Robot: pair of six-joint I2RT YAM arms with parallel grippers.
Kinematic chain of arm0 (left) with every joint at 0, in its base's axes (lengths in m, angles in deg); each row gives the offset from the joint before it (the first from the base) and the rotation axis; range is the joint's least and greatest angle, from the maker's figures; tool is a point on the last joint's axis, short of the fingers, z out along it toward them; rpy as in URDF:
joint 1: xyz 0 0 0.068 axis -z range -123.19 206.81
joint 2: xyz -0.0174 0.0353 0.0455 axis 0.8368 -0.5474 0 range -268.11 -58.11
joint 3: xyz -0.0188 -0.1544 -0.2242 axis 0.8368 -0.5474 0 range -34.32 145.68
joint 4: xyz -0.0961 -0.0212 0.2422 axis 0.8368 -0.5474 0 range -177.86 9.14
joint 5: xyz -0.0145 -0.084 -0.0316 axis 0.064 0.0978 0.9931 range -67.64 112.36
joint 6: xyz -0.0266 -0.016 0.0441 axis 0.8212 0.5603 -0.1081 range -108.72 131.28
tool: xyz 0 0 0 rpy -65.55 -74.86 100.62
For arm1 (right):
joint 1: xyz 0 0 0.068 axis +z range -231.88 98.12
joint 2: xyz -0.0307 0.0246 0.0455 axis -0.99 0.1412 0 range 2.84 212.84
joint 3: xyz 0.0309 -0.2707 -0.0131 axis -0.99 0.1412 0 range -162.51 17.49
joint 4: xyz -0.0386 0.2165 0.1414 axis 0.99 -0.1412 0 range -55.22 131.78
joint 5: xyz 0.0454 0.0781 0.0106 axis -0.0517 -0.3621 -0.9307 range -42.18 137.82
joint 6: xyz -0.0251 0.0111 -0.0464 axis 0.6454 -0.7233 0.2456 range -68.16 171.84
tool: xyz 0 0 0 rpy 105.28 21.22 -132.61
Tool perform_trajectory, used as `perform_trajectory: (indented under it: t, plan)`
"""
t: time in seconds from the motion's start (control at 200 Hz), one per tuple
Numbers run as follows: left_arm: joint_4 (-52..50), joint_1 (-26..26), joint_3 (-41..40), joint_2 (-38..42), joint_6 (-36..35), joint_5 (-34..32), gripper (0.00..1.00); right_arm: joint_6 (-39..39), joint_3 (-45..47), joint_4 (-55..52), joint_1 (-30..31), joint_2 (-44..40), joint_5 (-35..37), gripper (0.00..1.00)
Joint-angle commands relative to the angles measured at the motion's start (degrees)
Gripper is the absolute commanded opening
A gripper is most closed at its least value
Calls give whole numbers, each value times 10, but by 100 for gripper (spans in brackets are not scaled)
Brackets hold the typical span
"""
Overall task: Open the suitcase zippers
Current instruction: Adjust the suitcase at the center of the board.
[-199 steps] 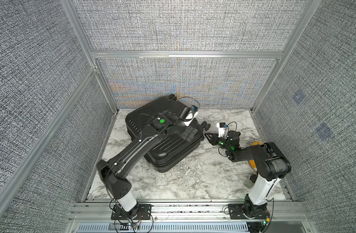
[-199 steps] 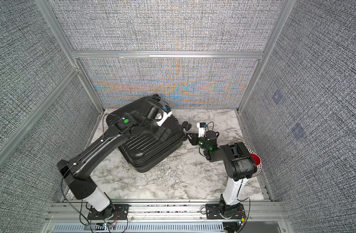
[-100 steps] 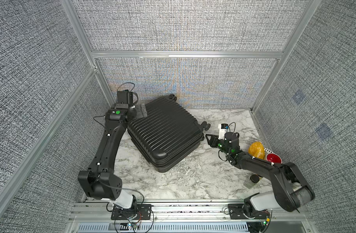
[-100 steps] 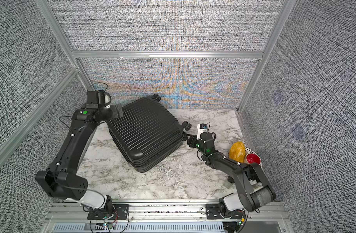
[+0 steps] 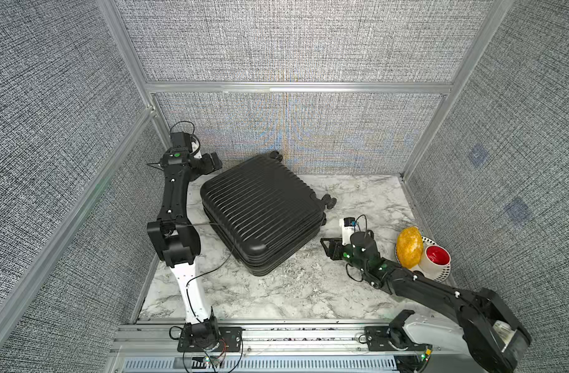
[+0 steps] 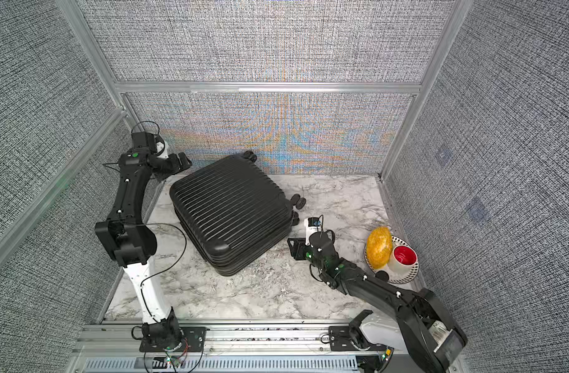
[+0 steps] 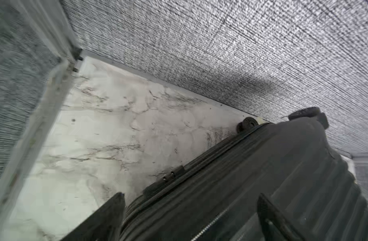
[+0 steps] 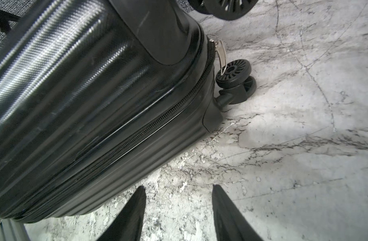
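Left gripper (image 5: 213,160), spread, has swung off the suitcase (image 5: 260,210) to its ten-o'clock corner. Right gripper (image 5: 326,248), parted and empty, waits at four o'clock. The zippers (image 8: 137,133) remain closed, with no pull held.

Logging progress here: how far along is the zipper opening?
Nothing done: the suitcase lies shut, its zip track closed, the silver pull at a corner. In hand: nothing; the right gripper, open, faces that seam, the left gripper open by the far side. All unzipping remains.

No text can be read; faint marks on the white camera mount (image 6: 312,230) seem too small.
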Motion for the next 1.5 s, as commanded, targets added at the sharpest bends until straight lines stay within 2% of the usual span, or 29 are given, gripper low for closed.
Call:
perform_trajectory:
  t: [0.0, 0.225, 0.36, 0.63, 0.871, 1.061, 1.261, 1.431, 1.496]
  plan:
    - [25, -13, -2, -14, 15, 141, 100, -2, -13, 7, 6, 14, -16, 53]
    - [36, -13, -60, 2, 12, 204, 100, -13, -36, 58, 9, 65, -48, 53]
    - [35, -13, -101, 27, 0, 212, 100, -13, -80, 50, 4, 109, -33, 53]
    - [37, -9, -197, 99, -17, 217, 100, 5, -171, 32, -42, 182, -86, 53]
    - [85, 17, -350, 205, -7, 235, 100, 23, -224, 9, -116, 209, -127, 53]
    - [119, 64, -450, 278, 11, 229, 100, 53, -272, -31, -180, 236, -159, 53]
    - [146, 140, -513, 337, 25, 200, 100, 54, -269, -47, -249, 231, -185, 53]
    - [181, 142, -564, 394, 44, 165, 100, 50, -224, -54, -276, 196, -186, 53]
    - [196, 141, -589, 431, 54, 133, 100, 37, -194, -55, -293, 173, -180, 53]
